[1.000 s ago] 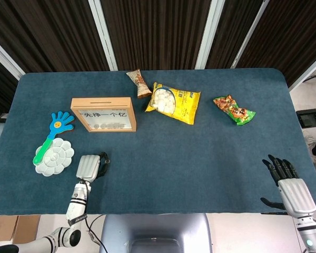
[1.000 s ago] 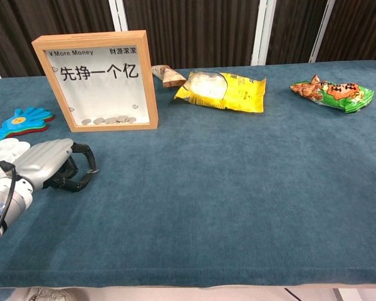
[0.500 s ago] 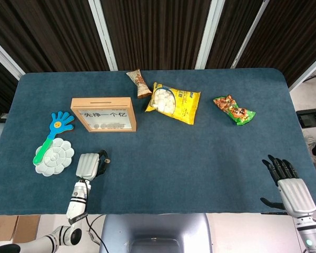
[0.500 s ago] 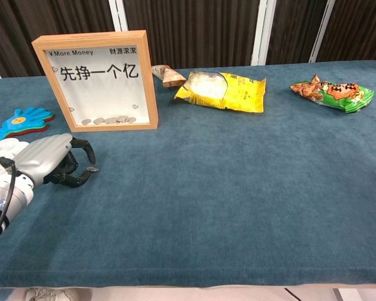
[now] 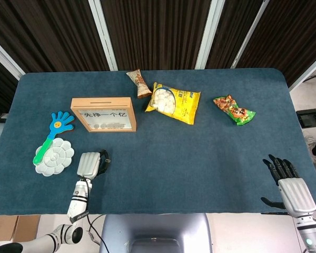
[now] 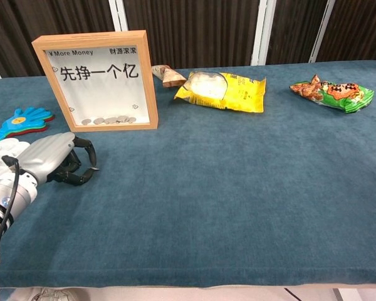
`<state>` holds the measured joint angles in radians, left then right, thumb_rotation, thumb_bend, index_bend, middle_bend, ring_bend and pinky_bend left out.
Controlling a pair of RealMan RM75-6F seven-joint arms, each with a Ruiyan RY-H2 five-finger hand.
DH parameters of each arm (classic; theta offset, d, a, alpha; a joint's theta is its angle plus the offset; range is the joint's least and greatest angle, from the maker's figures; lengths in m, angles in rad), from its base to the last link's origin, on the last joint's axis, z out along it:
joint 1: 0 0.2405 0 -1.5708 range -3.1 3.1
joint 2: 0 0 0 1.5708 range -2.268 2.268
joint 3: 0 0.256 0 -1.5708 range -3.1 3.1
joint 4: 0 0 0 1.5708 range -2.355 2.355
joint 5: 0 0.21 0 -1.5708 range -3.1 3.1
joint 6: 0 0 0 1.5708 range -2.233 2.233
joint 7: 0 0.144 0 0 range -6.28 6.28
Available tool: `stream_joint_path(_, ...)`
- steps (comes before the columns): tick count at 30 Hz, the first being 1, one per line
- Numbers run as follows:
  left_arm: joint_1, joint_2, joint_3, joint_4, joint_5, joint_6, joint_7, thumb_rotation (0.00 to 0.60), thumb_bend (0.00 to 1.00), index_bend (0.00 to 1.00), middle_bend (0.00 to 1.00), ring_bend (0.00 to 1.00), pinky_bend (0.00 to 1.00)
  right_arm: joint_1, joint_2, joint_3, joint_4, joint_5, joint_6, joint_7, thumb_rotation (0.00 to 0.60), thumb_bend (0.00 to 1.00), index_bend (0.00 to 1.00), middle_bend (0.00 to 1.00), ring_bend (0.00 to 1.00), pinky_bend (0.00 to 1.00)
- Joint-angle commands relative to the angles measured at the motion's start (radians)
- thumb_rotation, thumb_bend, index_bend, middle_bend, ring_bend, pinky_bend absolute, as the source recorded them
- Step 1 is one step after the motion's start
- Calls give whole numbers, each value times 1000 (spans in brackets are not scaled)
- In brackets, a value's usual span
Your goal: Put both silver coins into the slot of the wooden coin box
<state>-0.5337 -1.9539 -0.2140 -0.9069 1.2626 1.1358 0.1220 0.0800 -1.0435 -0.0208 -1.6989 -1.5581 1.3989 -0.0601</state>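
Observation:
The wooden coin box (image 5: pixel 104 114) stands upright at the left of the blue table, its slot (image 5: pixel 104 100) in the top edge. In the chest view several coins lie at the bottom of the box (image 6: pixel 100 81) behind its clear front. My left hand (image 5: pixel 89 164) (image 6: pixel 53 160) is in front of the box, just above the cloth, with its fingers curled in on a small silver coin that is almost hidden at the fingertips. No other loose coin shows. My right hand (image 5: pixel 289 187) lies at the front right corner with its fingers spread, holding nothing.
A blue hand-shaped clapper (image 5: pixel 55 129) and a white flower-shaped palette (image 5: pixel 54 156) lie just left of my left hand. Behind and right of the box are a small brown packet (image 5: pixel 139 83), a yellow snack bag (image 5: pixel 174 103) and a green-and-red packet (image 5: pixel 234 109).
My left hand has lifted slightly off the cloth and closed its fingers further. The coin that showed at its fingertips half a second ago still just shows there. The right hand is unmoved.

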Motion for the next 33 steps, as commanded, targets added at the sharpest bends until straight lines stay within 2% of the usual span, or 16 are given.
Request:
stream_joint_path(1,-2,-2,0,3,-1,-4,-3,600,402,542,1000,1000,1000,0,0,1,0,2,-2,-1,600,92,0,0,0,0)
stream_joint_path(13,-7,-4,-10,14,-5,-7,-26,600,402,595,1000,1000,1000,3,-3,1,0,13,-12,-13,600,91,0,0,0,0)
stream_joint_path(20,0,33,-11,-38,6,16,-25,600,413,606,1000,1000,1000,3,-4,1,-2,12,-12,-17,600,92,0,0,0,0)
stream_joint_path(24,9,110,-14,-151,-1,10,6,600,418,608,1000,1000,1000,4,-3,0,-3,10,-13,-16,600,92,0,0,0,0)
stream_joint_path(28,21,255,-41,-371,-35,-3,71,600,419,608,1000,1000,1000,4,-1,-1,-4,8,-12,-12,600,92,0,0,0,0)
stream_joint_path(32,23,314,-59,-464,-57,-7,97,600,420,605,1000,1000,1000,5,-1,-1,-4,7,-13,-11,600,92,0,0,0,0)
stream_joint_path(33,24,380,-88,-565,-88,-19,118,600,420,604,1000,1000,1000,6,-1,-1,-4,6,-15,-11,600,92,0,0,0,0)
